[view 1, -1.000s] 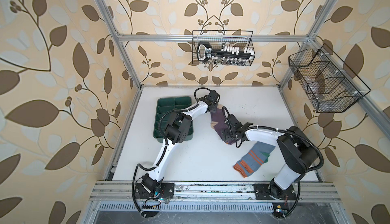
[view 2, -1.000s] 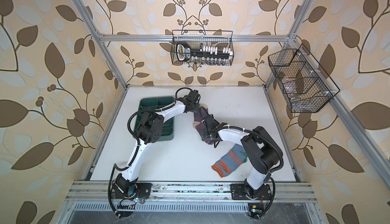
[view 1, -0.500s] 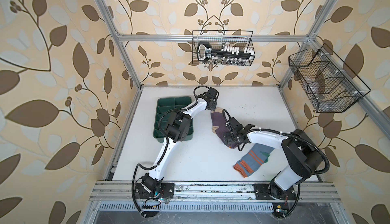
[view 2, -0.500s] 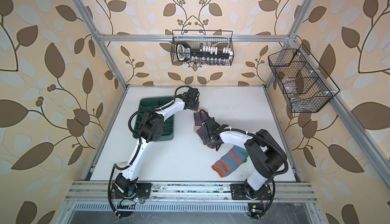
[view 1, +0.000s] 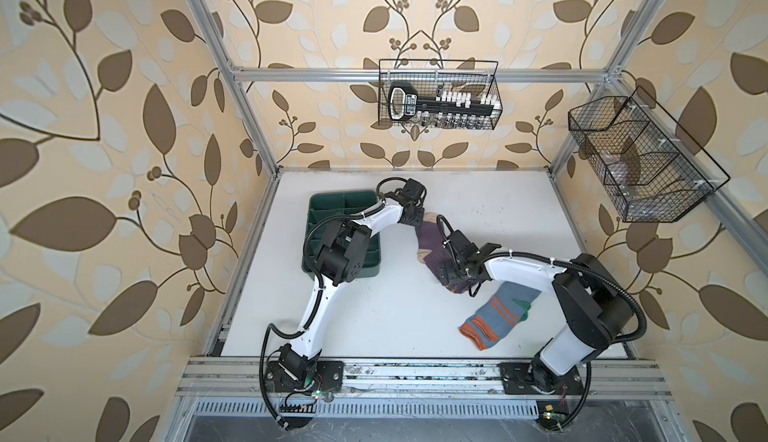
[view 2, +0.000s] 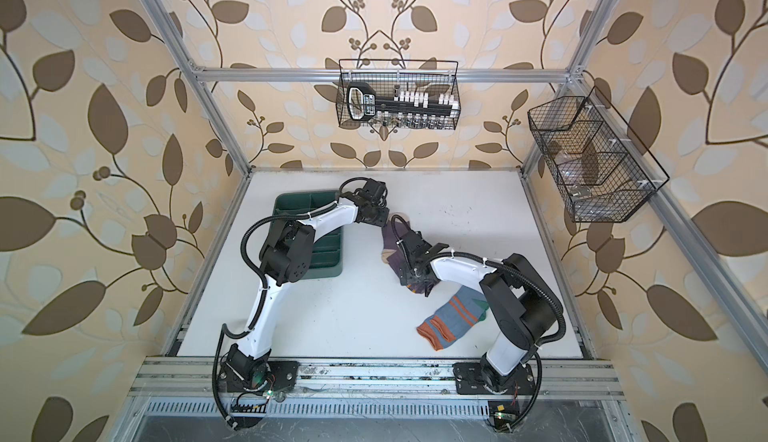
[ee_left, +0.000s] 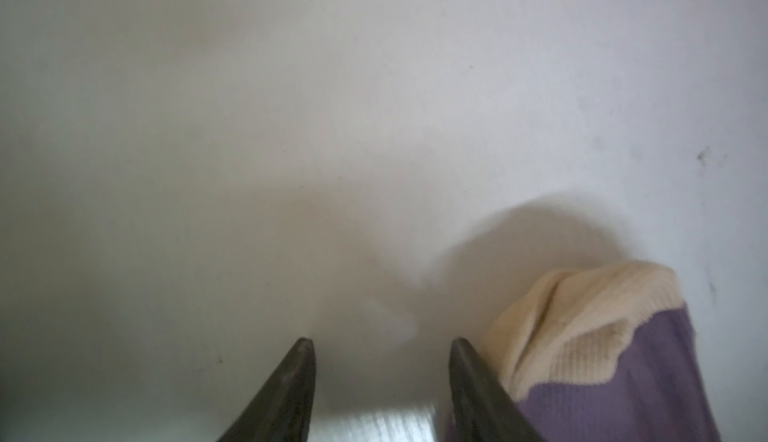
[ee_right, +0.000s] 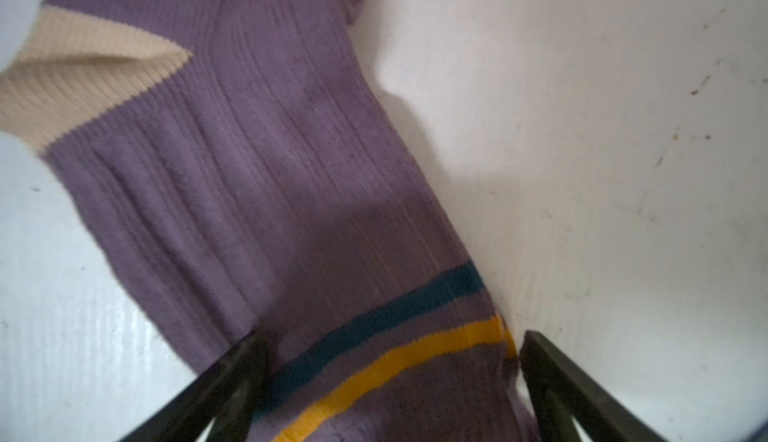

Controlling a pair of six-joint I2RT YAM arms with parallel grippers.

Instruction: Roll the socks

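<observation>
The purple sock [view 1: 428, 239] [view 2: 392, 241] lies bent on the white table, mid-field in both top views. Its beige toe [ee_left: 582, 307] sits just beside my left gripper [ee_left: 380, 342] [view 1: 417, 217], which is open with only bare table between its fingers. My right gripper [ee_right: 392, 340] [view 1: 449, 279] is open wide and straddles the cuff end, with the teal and yellow stripes [ee_right: 415, 336] between its fingers. The beige heel [ee_right: 83, 78] lies further along the sock. The grey-blue sock [view 1: 498, 315] [view 2: 453, 315] lies flat under the right arm, untouched.
A green divided tray [view 1: 345, 207] [view 2: 307, 200] stands at the back left, partly under the left arm. Wire baskets hang on the back wall [view 1: 438, 101] and on the right wall [view 1: 640, 161]. Metal frame rails border the table.
My left gripper has opened and let go of the purple sock's toe, which now rests on the table beside it. The right gripper stays wide over the cuff end.
</observation>
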